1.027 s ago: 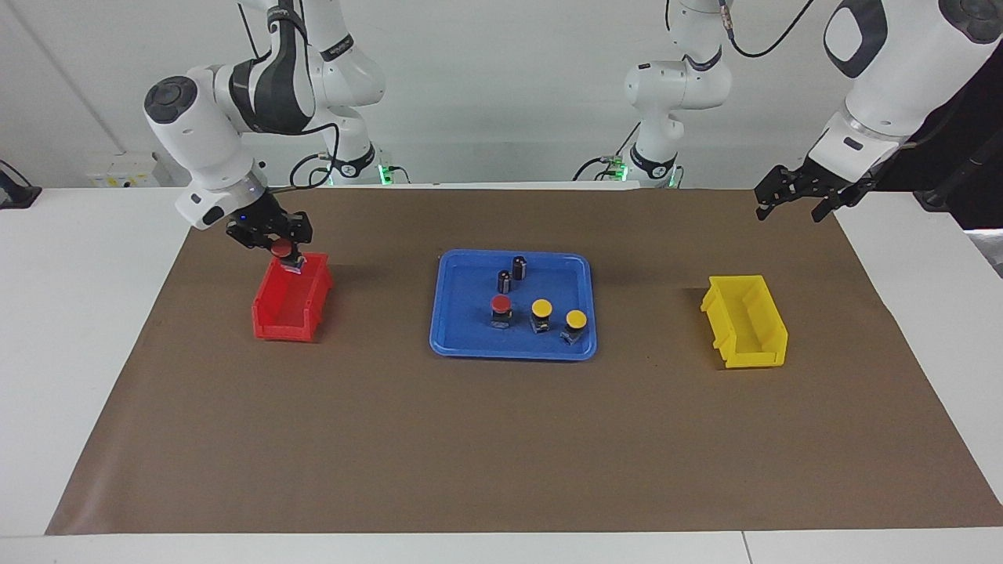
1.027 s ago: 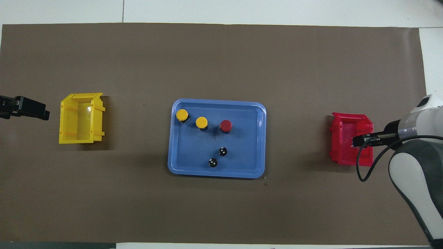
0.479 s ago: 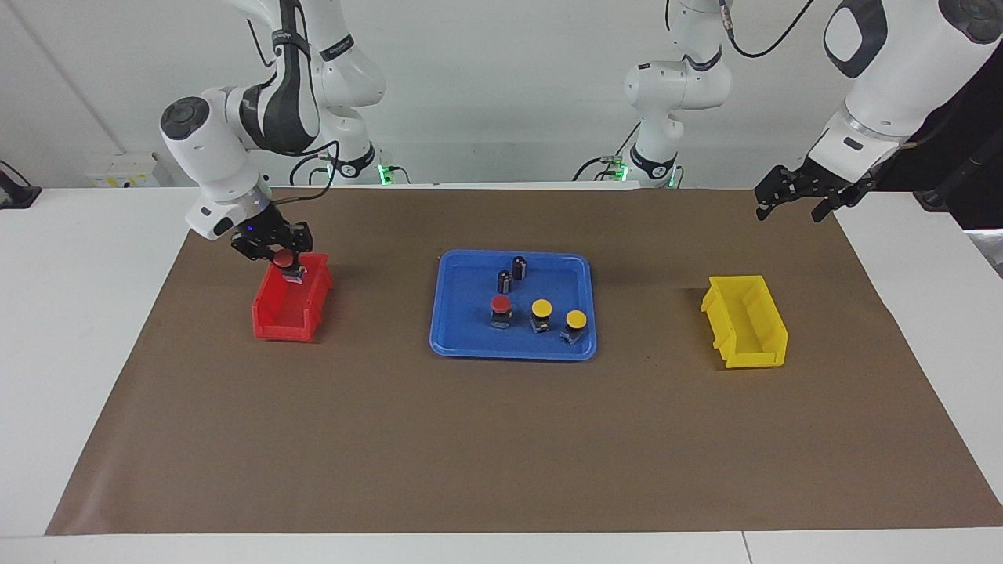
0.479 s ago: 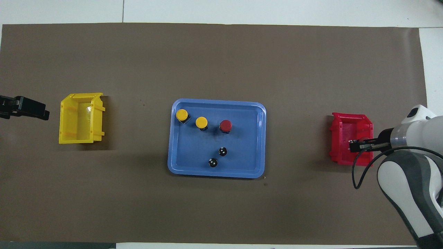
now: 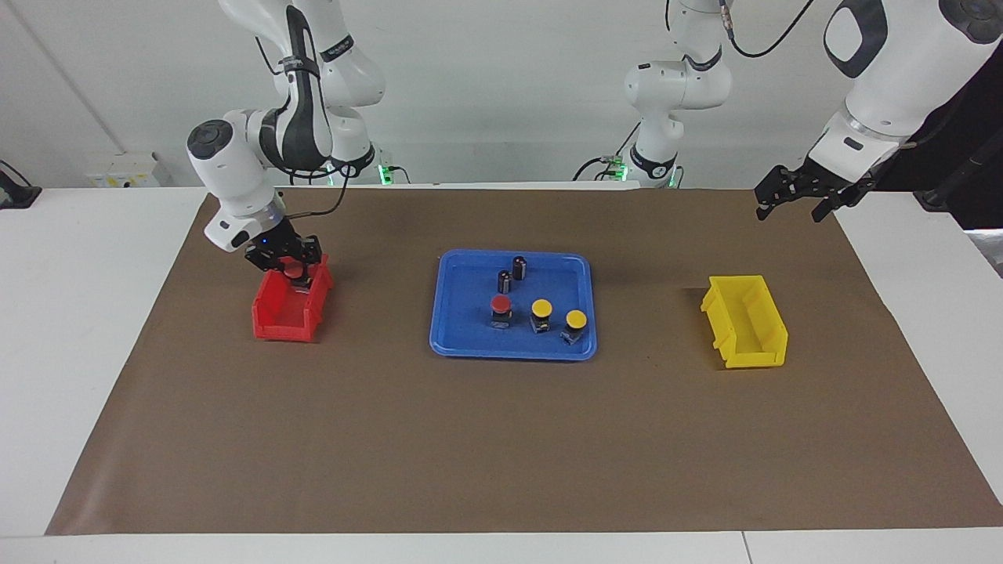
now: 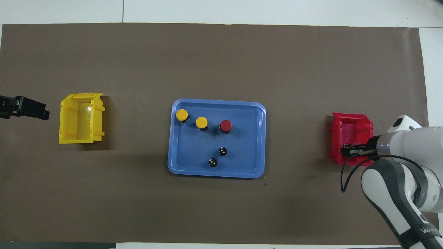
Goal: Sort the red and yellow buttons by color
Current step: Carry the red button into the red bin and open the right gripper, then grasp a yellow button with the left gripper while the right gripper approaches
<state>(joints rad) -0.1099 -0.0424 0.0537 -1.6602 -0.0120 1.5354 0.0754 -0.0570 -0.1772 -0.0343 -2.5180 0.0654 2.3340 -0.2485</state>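
My right gripper [image 5: 291, 271] [image 6: 346, 151] is shut on a red button [image 5: 291, 268], lowered into the end of the red bin [image 5: 284, 323] [image 6: 350, 123] nearest the robots. Whether the button touches the bin floor I cannot tell. On the blue tray [image 5: 513, 352] [image 6: 216, 174] stand another red button [image 5: 501, 303] [image 6: 226, 125] and two yellow buttons [image 5: 541, 307] [image 5: 577, 319] [image 6: 201, 122] [image 6: 182, 114]. My left gripper [image 5: 791, 207] [image 6: 43, 113] waits open and empty, raised over the mat's edge at the left arm's end, near the yellow bin [image 5: 744, 323] [image 6: 81, 119].
Two dark capless cylinders [image 5: 504, 281] [image 5: 519, 267] [image 6: 223, 151] [image 6: 213, 162] stand on the tray, nearer to the robots than the buttons. The yellow bin holds nothing. A brown mat [image 5: 501, 439] covers the table.
My right gripper has come down with the red button from above the red bin's rim into the bin. The left arm and the tray's contents have not moved.
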